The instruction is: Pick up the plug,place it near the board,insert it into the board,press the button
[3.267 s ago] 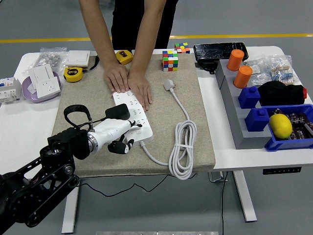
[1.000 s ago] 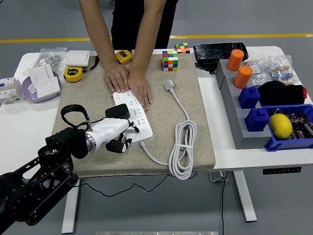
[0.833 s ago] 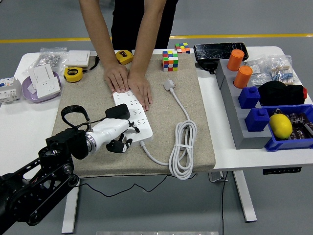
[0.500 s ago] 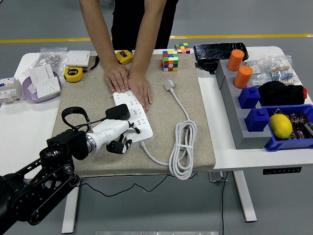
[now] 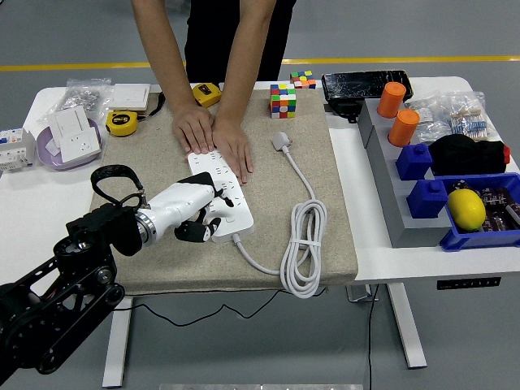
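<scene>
The left hand [image 5: 188, 213] reaches in from the lower left and lies low over the near end of the white power strip [image 5: 220, 192], its white shell across the strip's left edge and its dark fingers [image 5: 195, 231] curled down against the strip's near left corner. The hand's own black back cover shows over the strip's sockets; whether the fingers grip the strip or only rest beside it cannot be told, since the hand covers the contact. Farther from the hand, at the strip's far end, a person's two hands [image 5: 213, 140] press flat on the strip. To the hand's right, the strip's white cable [image 5: 302, 244] leaves the near end, runs along the beige mat [image 5: 325, 195] and lies in a long coil, then leads up to its own white plug [image 5: 281, 140], well apart from the hand. Beyond that plug stand two colour cubes [image 5: 283, 101]. Behind the hand, to its left, are a yellow tape measure [image 5: 122, 123] and a purple dish [image 5: 49, 156] holding white sockets. Far to the right sit blue bins [image 5: 479, 236] with a lemon [image 5: 465, 209], and two orange cylinders [image 5: 396, 112].
</scene>
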